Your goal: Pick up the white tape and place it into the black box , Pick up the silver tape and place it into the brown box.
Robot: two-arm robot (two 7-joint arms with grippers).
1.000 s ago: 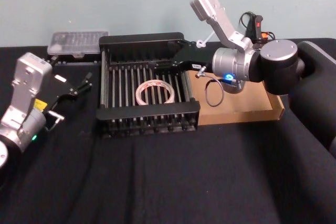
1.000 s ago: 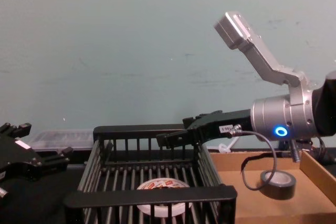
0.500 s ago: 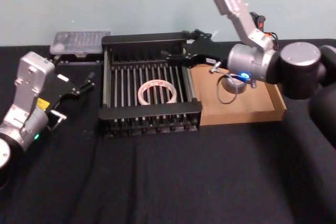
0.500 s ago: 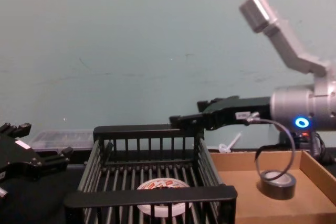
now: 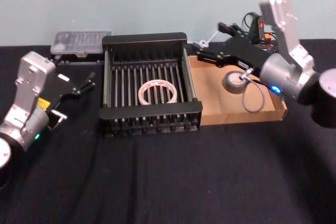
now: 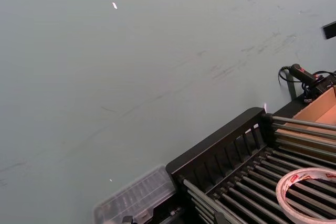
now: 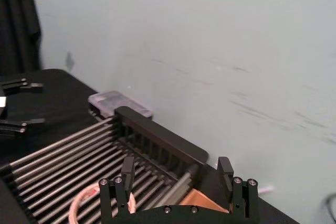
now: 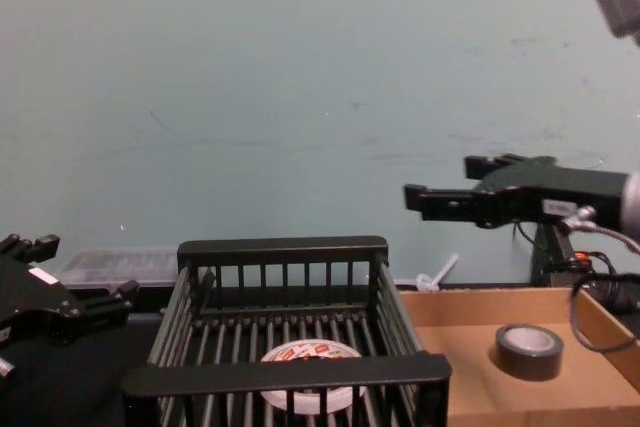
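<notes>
The white tape [image 5: 157,91] lies flat on the barred floor of the black box [image 5: 144,39], seen low through the bars in the chest view [image 8: 303,355]. In the brown box [image 5: 220,109] the silver tape [image 5: 234,82] lies flat. My right gripper [image 5: 211,40] hovers open and empty above the brown box's back left corner, up and left of the silver tape; its fingers [image 7: 127,170] point toward the crate. Left of the crate my left gripper [image 5: 86,83] stays parked over the cloth, open, holding nothing.
A clear plastic case [image 5: 79,42] sits behind the crate's left corner. A grey cable loop [image 5: 253,97] hangs from my right wrist over the brown box. A device with a red button [image 5: 257,24] stands at the back right. Black cloth covers the front of the table.
My right arm has swung right and risen, its open gripper leaving the crate's back right rim for the brown box's back edge. The silver tape and left arm stayed put.
</notes>
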